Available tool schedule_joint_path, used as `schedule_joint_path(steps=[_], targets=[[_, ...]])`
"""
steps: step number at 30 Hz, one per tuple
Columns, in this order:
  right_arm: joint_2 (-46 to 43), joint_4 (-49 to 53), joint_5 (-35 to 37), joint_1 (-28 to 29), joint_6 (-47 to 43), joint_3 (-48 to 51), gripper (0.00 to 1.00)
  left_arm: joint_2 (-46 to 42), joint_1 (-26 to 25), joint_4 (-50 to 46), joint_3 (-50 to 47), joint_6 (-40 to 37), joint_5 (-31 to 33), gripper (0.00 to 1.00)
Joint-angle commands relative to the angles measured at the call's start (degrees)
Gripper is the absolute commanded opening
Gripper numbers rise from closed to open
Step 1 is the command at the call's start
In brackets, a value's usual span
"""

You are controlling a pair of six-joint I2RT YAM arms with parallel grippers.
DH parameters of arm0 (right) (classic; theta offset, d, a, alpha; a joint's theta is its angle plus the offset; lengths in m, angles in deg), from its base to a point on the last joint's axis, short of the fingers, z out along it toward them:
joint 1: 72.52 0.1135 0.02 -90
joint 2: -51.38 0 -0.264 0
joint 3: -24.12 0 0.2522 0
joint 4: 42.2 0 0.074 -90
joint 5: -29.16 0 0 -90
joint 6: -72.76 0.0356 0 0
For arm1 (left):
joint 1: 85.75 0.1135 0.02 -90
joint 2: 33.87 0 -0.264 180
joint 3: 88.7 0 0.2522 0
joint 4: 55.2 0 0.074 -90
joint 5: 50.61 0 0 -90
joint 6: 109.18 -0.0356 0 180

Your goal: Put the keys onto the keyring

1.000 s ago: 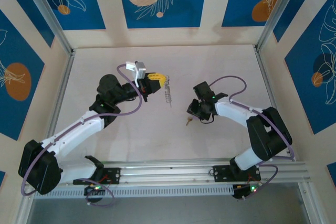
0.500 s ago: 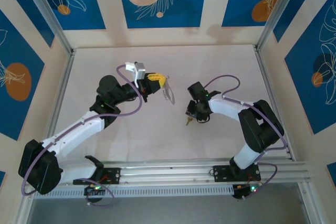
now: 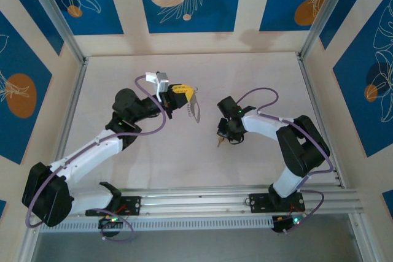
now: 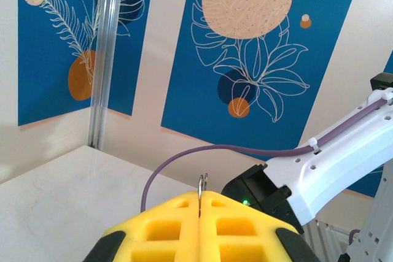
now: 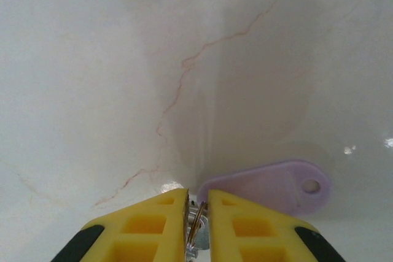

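Observation:
My left gripper [image 3: 182, 94] is raised over the table's middle, shut on the keyring [image 3: 195, 110], a silvery loop hanging from its yellow fingers. In the left wrist view only the keyring's thin metal edge [image 4: 201, 183] sticks up between the closed pads of the left gripper [image 4: 201, 198]. My right gripper [image 3: 222, 133] is down at the table over the key [image 3: 218, 143]. In the right wrist view the right gripper [image 5: 197, 196] has its jaws drawn in narrow on the key's metal part [image 5: 195, 228]. The key's lilac tag [image 5: 270, 187] lies flat on the table just ahead.
The marbled white table [image 3: 159, 157] is bounded by aluminium rails [image 3: 72, 108] and blue-patterned walls. My right arm [image 4: 331, 164] with its purple cable crosses the right side of the left wrist view, close to the keyring.
My right gripper has come down a little over the key and narrowed its jaws on it. The left gripper has turned the keyring a little.

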Motion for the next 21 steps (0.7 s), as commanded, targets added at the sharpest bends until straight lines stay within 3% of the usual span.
schedule_joint_path(steps=[1,15,21], targets=[[-2.2,1.6,1.3,0.5,0.5,-0.2,0.2,0.1,0.3,4.0,-0.4,1.0,-1.5,0.0],[-2.9,0.5,0.6,1.1,0.7,0.9,0.24,0.3,0.4,4.8,-0.6,1.7,-2.1,0.0],[-1.4,0.3,0.5,1.6,0.7,0.3,0.31,0.1,0.4,5.4,-0.9,1.8,-2.1,0.0]])
